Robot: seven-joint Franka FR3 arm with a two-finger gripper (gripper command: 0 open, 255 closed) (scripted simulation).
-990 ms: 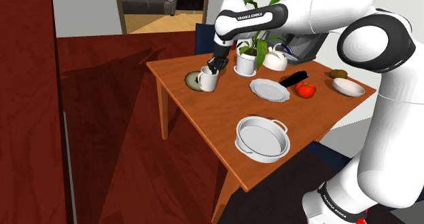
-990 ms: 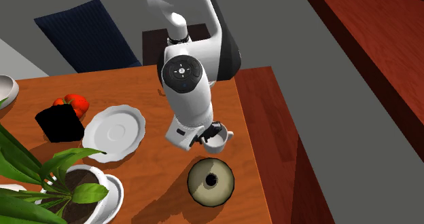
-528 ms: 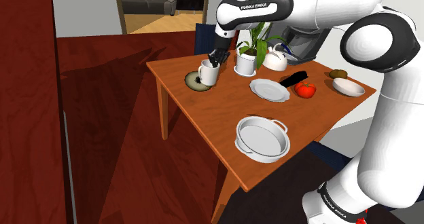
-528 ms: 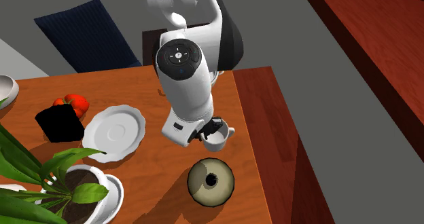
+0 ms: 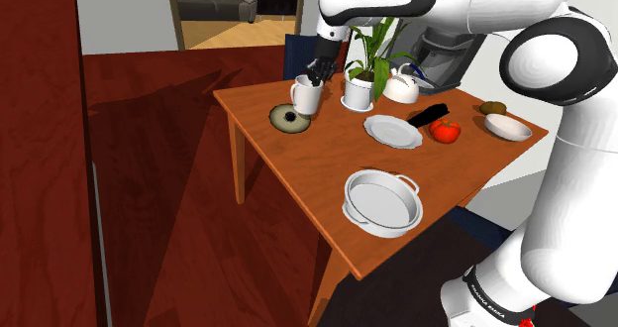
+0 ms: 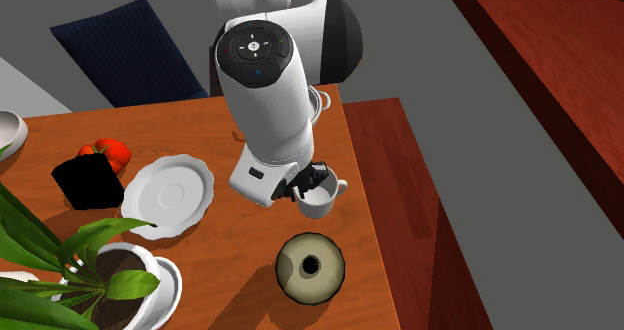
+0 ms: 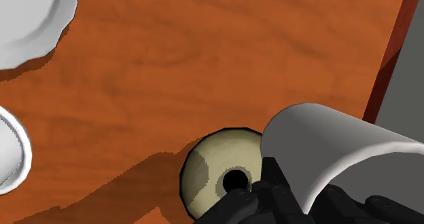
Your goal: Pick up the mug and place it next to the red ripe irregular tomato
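Note:
A white mug [image 5: 305, 97] hangs above the wooden table [image 5: 297, 176] with my gripper [image 5: 316, 73] shut on its rim. From above, the mug [image 6: 318, 194] hangs off the black fingers [image 6: 297, 187], just over a round beige vase [image 6: 310, 267]. In the wrist view the mug [image 7: 326, 151] is clasped beside the fingers [image 7: 272, 192], with the vase [image 7: 217, 172] on the table below. The red tomato [image 5: 446, 131] lies farther along the table next to a black block [image 5: 428, 115]; from above, the tomato [image 6: 112, 153] lies past a white plate [image 6: 170, 195].
A potted plant [image 5: 358, 92] and a white teapot [image 5: 400, 87] stand behind the mug. A white plate [image 5: 393, 131], a grey pan [image 5: 381, 202] and a white bowl [image 5: 508, 127] also sit on the table. The table's edge [image 6: 375, 198] runs close beside the mug.
The arm has risen and carried the mug up off the table, away from the spot beside the vase. The grip has stayed shut throughout.

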